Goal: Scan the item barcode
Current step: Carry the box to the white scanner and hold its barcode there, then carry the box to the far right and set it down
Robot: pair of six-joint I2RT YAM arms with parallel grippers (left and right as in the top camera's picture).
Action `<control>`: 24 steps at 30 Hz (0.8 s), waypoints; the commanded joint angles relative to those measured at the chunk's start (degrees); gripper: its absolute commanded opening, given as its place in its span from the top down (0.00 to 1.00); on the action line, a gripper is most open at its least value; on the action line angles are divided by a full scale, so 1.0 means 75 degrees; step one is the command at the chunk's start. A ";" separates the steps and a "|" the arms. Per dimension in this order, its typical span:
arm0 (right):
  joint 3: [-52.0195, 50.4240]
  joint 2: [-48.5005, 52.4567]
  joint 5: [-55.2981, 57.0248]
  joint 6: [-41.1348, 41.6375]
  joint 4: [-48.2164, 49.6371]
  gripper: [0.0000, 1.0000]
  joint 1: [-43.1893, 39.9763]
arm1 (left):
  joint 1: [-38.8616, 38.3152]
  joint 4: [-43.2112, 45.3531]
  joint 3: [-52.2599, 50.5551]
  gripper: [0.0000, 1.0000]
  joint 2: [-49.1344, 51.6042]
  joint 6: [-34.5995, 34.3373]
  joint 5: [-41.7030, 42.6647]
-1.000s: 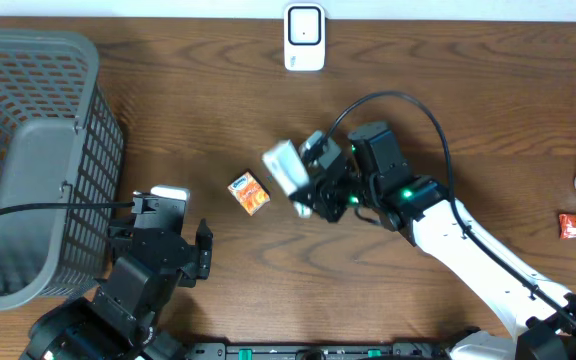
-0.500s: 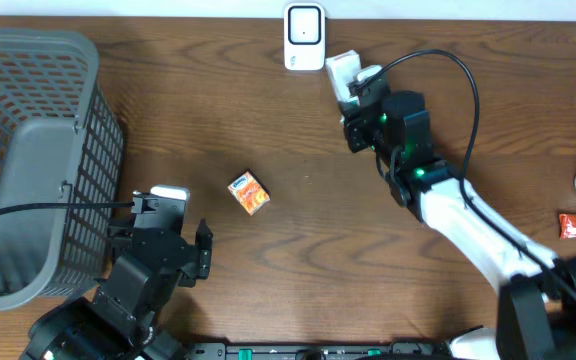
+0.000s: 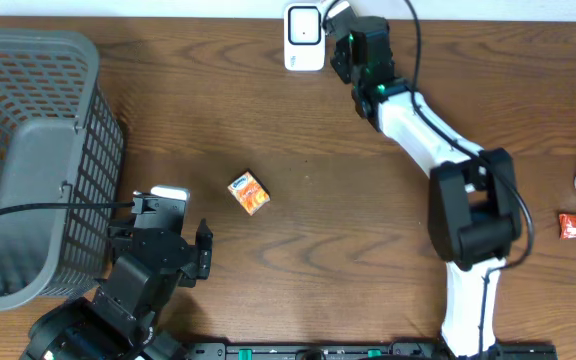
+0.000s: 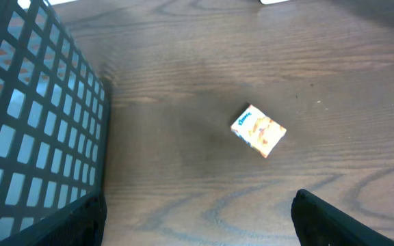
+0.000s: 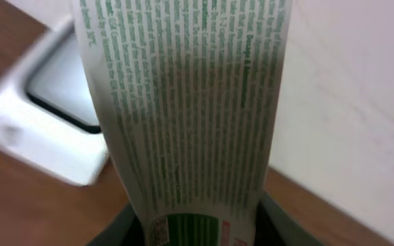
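Right pincer (image 3: 342, 24) clamped on a white, green-printed packet (image 5: 190, 102), held just beside the scanner (image 3: 304, 38) at the far edge of the desk (image 3: 298, 260). Pickup done. Scan apparently under way, unconfirmed. Left pincer (image 4: 197, 229) wide, empty, beside the basket (image 3: 28, 150).

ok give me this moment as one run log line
phase: scan | right tool: shut on white pack, at scanner | left tool: open, idle by basket | orange box: on table
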 commanded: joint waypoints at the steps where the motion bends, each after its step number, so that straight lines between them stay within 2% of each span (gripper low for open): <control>1: 0.0857 0.0793 0.1174 -0.1125 0.0015 0.68 0.0152 | -0.0023 -0.0023 -0.0017 0.15 -0.0006 -0.0041 -0.0102; 8: 0.1486 0.1682 0.1789 -0.2081 0.0527 0.70 0.0417 | -0.0023 -0.0023 -0.0017 0.15 -0.0006 -0.0041 -0.0102; 12: 0.1486 0.2037 0.2299 -0.3077 0.1122 0.73 0.0694 | -0.0023 -0.0023 -0.0017 0.15 -0.0006 -0.0041 -0.0102; 19: 0.1486 0.2836 0.3812 -0.6135 0.2480 0.76 0.0831 | -0.0023 -0.0023 -0.0017 0.15 -0.0006 -0.0041 -0.0105; 24: 0.1486 0.2882 0.4307 -0.6510 0.2611 0.76 0.0839 | -0.0023 -0.0023 -0.0017 0.15 -0.0003 -0.0041 -0.0102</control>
